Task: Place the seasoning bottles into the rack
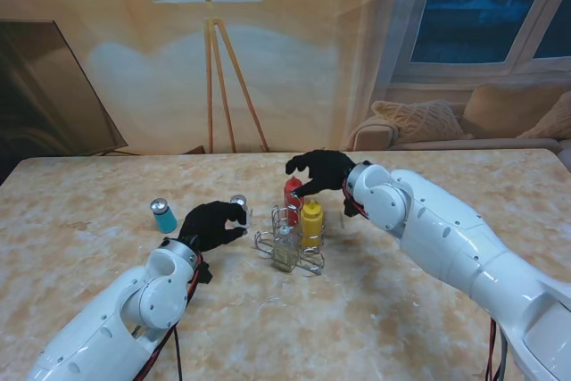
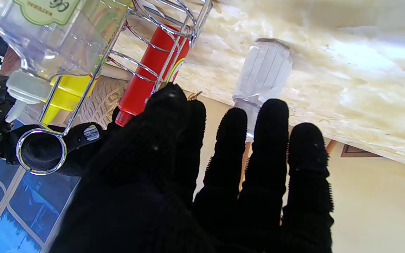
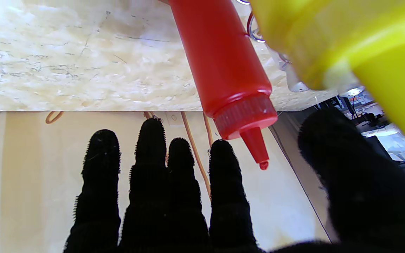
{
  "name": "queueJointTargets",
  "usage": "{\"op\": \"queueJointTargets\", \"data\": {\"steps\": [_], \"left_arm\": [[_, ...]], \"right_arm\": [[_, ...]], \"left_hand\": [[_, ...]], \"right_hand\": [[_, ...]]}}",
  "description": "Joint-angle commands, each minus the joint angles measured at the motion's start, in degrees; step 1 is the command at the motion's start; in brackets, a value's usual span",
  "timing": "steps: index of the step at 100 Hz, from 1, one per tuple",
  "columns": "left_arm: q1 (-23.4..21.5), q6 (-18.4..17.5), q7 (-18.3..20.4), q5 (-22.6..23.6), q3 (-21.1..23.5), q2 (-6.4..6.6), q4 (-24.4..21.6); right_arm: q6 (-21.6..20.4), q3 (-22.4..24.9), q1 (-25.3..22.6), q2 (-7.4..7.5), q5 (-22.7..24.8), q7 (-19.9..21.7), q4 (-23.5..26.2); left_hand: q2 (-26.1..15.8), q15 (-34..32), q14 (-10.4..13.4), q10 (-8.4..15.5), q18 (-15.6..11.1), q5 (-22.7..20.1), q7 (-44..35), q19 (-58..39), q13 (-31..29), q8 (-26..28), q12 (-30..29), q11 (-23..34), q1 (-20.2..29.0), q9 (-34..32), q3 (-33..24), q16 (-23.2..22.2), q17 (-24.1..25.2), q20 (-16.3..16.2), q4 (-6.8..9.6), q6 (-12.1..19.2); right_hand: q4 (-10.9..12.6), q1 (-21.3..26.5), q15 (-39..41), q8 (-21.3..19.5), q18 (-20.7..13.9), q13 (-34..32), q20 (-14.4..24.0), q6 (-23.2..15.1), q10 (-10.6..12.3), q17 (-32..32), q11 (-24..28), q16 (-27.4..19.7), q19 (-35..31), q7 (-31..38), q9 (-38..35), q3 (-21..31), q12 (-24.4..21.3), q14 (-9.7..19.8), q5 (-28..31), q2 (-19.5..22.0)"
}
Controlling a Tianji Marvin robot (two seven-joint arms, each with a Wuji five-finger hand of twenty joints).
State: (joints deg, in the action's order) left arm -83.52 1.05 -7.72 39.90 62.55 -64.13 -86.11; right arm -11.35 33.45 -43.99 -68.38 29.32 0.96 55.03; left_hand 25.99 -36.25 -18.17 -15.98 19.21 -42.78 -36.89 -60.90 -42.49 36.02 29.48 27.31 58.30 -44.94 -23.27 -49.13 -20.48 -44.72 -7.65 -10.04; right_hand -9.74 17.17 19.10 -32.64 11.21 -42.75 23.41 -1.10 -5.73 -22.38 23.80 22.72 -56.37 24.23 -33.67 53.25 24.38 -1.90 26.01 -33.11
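With fingers spread and holding nothing, the right hand (image 1: 319, 169) hovers by the red bottle (image 1: 293, 199) behind the rack (image 1: 287, 240), while the left hand (image 1: 212, 223), likewise empty, reaches toward the clear shaker (image 1: 239, 209).

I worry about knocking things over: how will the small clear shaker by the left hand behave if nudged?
The clear shaker looks narrow and upright, so probably tippy. Its round, ribbed body would likely roll once down. It seems light; the left hand should close gently.
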Motion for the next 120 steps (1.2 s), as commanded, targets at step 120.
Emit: {"op": "queueJointTargets", "data": {"steps": [120], "left_arm": [[-0.15, 0.2, 0.51, 0.11, 0.24, -0.14, -0.04]], "right_arm": [[0.12, -4.61, 2.69, -3.71, -3.04, -0.4, -6.41]], "left_hand": [[1.3, 0.61, 0.61, 0.74, -1.05, -0.2, -1.08, 0.39, -1.09, -0.74, 0.24, 0.6, -0.94, -0.77, -1.44, 0.37, 0.25, 1.1, -1.28, 0.4]], "right_hand": [[-6.58, 16.17, 12.28, -0.14, -8.49, -10.56, 4.06, -11.66, 6.06, -13.11, 11.33, 5.55, -7.36, 23.71, -7.83, 2.07, 5.06, 8.27, 5.96, -1.54]]}}
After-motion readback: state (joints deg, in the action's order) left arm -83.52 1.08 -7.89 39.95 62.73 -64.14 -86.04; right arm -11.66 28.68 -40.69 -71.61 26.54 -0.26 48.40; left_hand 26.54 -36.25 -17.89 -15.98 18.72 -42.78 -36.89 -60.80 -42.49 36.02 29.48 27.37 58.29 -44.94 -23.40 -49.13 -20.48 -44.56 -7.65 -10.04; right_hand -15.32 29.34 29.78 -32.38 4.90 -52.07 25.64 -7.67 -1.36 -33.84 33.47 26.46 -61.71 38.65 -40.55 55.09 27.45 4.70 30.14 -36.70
